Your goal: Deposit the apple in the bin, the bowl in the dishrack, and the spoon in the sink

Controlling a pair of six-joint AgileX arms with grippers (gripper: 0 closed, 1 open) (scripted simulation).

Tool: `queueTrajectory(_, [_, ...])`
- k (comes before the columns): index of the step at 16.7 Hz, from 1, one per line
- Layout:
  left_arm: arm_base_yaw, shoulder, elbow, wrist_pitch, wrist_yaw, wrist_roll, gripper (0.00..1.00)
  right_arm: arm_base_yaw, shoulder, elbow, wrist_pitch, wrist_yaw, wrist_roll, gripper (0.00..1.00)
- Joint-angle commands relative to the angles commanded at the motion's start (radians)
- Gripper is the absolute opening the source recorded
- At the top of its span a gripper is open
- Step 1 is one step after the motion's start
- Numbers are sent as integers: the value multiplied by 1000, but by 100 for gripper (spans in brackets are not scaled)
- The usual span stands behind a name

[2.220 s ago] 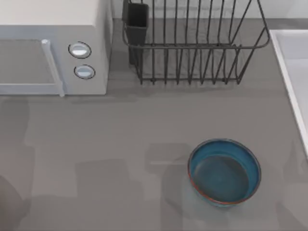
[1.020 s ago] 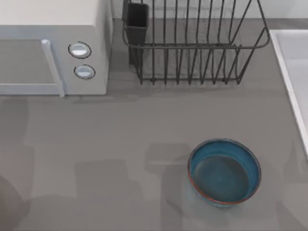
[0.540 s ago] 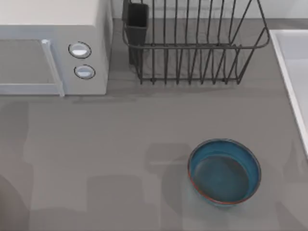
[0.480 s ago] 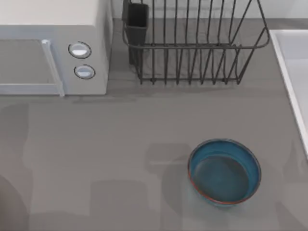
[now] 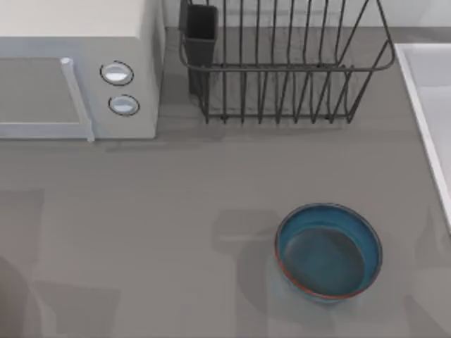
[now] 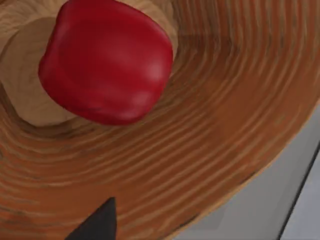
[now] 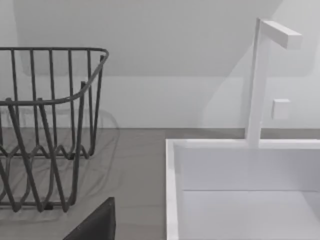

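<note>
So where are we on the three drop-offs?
Done, by the look of it: the apple lies inside a ribbed wooden bin, seen from the left wrist. In hand: nothing visibly. Left: the bowl sits on the table, not in the dishrack. The sink holds no spoon.

I see a flat grey bench [image 5: 176, 197] across the top view, matte, with soft rectangular shadows on it below the microwave [image 5: 77, 70]. The microwave is a white box at the bench's back left, two round knobs [image 5: 117, 73] on its front face, a pale bar handle [image 5: 77, 98] beside the door. Behind it runs a plain pale wall [image 5: 423, 13]. On the right wrist view the same wall [image 7: 150, 40] is bare, lit unevenly, with a slanted shadow crossing it.
</note>
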Motion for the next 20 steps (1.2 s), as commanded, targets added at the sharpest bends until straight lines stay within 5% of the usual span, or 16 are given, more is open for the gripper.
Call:
queueTrajectory(11, [-67,-635,-430,511,153,1397,100,0,0,0,0,0,0,100])
queueTrajectory(16, [-94,-830,-578,696,199,1756,100,0,0,0,0,0,0,100])
queueTrajectory(20, [-103,-895,-629,756,216,1853,100,0,0,0,0,0,0,100])
